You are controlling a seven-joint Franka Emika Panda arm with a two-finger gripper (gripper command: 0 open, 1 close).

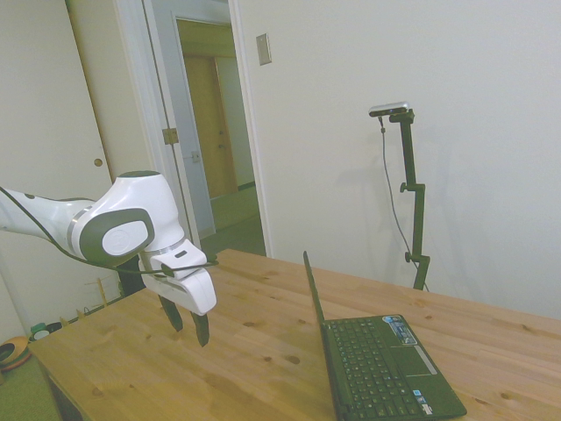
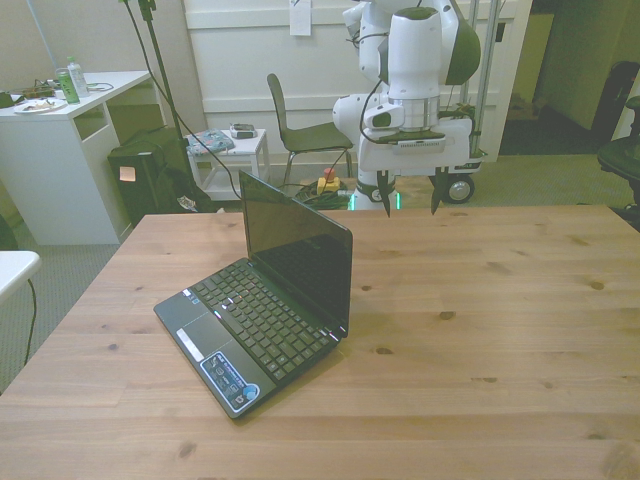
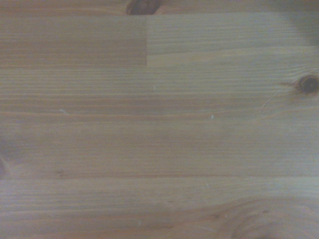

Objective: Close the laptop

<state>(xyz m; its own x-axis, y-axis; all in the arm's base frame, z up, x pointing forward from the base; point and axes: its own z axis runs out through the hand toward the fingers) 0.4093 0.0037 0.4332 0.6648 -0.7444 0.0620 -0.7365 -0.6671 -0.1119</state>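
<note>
The laptop [image 2: 262, 305] stands open on the wooden table [image 2: 480, 330], a small black netbook with its dark screen upright and its keyboard toward the front view's left. From the side its thin lid [image 1: 317, 320] rises nearly straight up, with the keyboard [image 1: 377, 364] to its right. My gripper [image 2: 410, 196] hangs open above the table's far edge, behind the lid and well apart from it; nothing is between its fingers. The side view places the gripper [image 1: 188, 323] to the left of the lid. Only bare wood [image 3: 159, 119] fills the wrist view.
Beyond the table stand a grey chair [image 2: 305, 130], a white desk [image 2: 60, 150] with bottles, and a small white side table [image 2: 235, 150]. An open doorway [image 1: 219, 140] lies behind the arm. Bare wood spreads to the front view's right of the laptop.
</note>
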